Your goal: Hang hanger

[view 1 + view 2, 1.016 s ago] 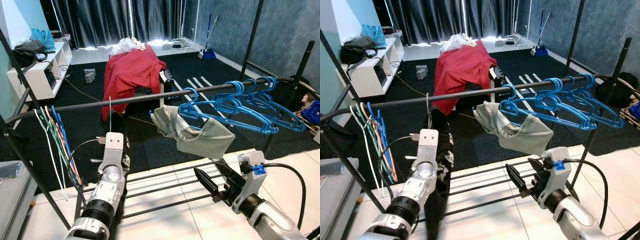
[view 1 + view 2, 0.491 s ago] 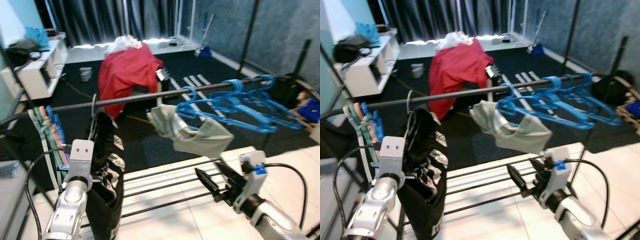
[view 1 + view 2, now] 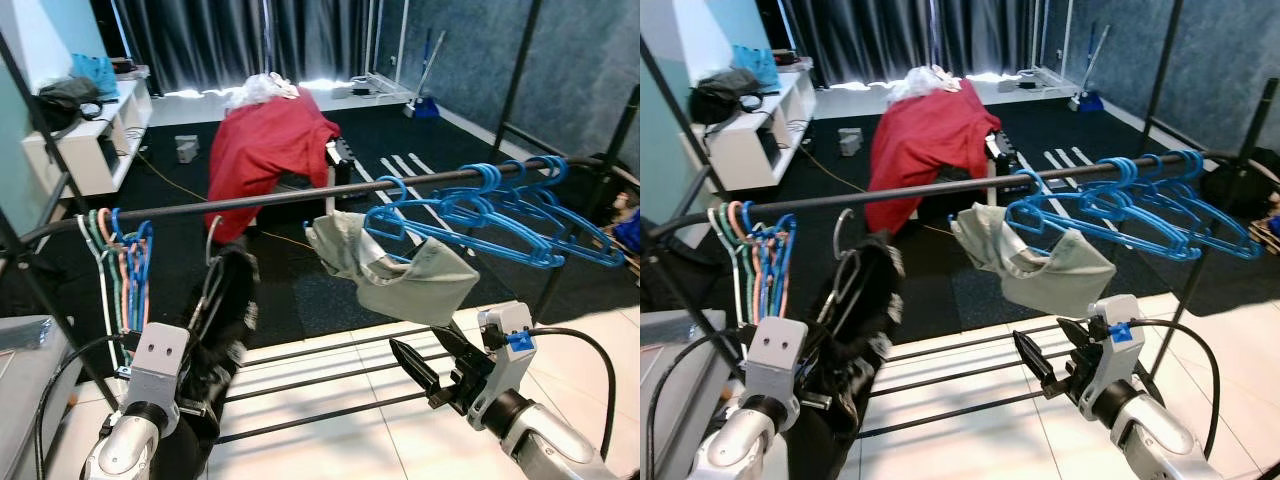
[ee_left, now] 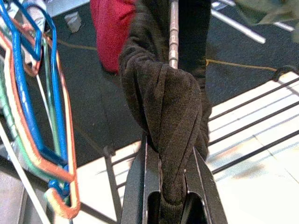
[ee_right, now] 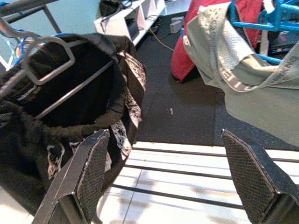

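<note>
— While a bunch of coloured hangers (image 3: pixel 122 262) dangles at the far left of the black clothes rail (image 3: pixel 300 197), what is the left gripper (image 4: pixel 173 186) doing?

— Its jaws are clamped on a fold of the black garment (image 3: pixel 215 340), which is draped on a metal hanger (image 5: pixel 51 58). The hanger's silver hook (image 3: pixel 209 238) sits just below the rail, beside the coloured bunch; whether it touches the rail cannot be told.

— And further right?

— A grey-green shirt (image 3: pixel 400 270) hangs from a row of blue hangers (image 3: pixel 490 215) on the same rail. Below it, over the rack's lower bars and the white tiled floor (image 3: pixel 340 440), the right gripper (image 3: pixel 432 358) hovers with its jaws wide apart, holding nothing.

— The background?

— A red cloth (image 3: pixel 262 150) covers a chair on the dark carpet, with a white shelf unit (image 3: pixel 75 150) at the left wall and dark curtains behind.
</note>
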`<state>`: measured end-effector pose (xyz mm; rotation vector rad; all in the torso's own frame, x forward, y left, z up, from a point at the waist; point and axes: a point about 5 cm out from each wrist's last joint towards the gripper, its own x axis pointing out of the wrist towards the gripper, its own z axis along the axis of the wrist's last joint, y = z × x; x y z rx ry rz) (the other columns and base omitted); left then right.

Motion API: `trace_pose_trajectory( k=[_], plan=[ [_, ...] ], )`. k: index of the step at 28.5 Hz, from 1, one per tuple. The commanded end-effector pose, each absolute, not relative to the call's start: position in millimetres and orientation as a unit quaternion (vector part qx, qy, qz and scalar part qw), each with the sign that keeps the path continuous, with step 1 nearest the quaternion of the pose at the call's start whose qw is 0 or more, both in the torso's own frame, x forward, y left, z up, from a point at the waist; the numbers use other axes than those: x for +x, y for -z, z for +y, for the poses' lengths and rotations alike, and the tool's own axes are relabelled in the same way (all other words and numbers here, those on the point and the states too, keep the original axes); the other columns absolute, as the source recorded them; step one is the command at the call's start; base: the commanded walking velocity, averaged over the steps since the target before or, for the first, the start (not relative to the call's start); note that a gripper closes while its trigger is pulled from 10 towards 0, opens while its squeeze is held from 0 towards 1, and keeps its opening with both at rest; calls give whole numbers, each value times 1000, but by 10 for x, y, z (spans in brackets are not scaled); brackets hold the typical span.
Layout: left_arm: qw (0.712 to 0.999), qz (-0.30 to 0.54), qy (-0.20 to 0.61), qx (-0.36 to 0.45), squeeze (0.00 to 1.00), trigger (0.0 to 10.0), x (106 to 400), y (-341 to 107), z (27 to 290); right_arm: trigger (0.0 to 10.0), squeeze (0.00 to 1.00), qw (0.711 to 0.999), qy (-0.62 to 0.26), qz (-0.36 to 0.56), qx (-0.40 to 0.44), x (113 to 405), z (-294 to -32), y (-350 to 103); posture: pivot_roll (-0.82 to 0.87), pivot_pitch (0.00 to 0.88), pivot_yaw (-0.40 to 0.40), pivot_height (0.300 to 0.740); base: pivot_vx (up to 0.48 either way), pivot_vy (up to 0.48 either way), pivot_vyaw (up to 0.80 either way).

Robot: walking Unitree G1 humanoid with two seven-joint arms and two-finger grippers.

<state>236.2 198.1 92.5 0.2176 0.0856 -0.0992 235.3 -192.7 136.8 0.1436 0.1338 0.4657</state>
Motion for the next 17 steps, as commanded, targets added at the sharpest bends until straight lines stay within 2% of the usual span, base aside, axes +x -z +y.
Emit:
trace_pose_trajectory(
  k=[1,2,4,7,8,10,17],
  plan=[
    [990,3,82,112,0,10000,2341,-1053,1940,10000,0,971,-220,60,71,2366,-1967,-1394,-109,0,14,740,0,0,0],
    [981,22,160,106,0,10000,2259,-1041,1863,10000,0,973,-214,55,70,2387,-2015,-1423,-101,0,10,740,0,0,0],
    [981,22,160,106,0,10000,2259,-1041,1863,10000,0,973,-214,55,70,2387,-2015,-1423,-101,0,10,740,0,0,0],
    [941,40,335,36,0,10000,2135,-1243,1782,10000,0,966,-248,59,32,2424,-2147,-1504,-89,0,-16,740,0,0,0],
    [941,40,335,36,0,10000,2135,-1243,1782,10000,0,966,-248,59,32,2424,-2147,-1504,-89,0,-16,740,0,0,0],
    [919,16,394,21,0,10000,2156,-1514,1842,10000,0,964,-259,49,13,2477,-2263,-1627,-88,0,-19,740,0,0,0],
    [908,-36,416,19,0,10000,2240,-1844,1837,10000,0,964,-263,27,-10,2544,-2286,-1791,-89,0,-14,740,0,0,0]
  ],
)
